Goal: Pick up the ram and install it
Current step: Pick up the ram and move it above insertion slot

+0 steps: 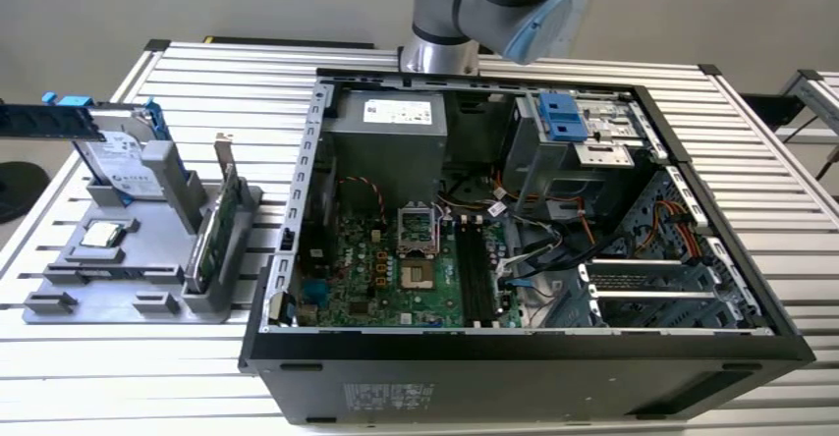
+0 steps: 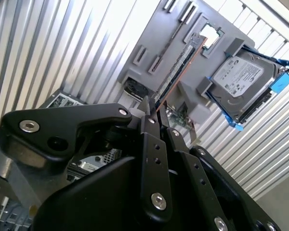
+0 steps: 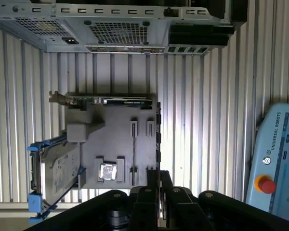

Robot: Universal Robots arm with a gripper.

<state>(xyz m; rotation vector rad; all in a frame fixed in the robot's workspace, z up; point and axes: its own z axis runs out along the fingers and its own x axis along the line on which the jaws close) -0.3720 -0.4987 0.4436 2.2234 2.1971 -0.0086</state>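
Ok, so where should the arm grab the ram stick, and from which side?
Take the ram by its upper long edge, near mid-length. Come straight down from above, with one of the fingers on each flat face. It is already held in the gripper's fingers, up clear of the grey holder.

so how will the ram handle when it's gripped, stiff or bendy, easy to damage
Probably stiff: the ram juts straight out from the end effector without sagging. Likely light, being such a thin, narrow board. Probably fragile too: bare chips line its face, so twisting or knocks could harm it.
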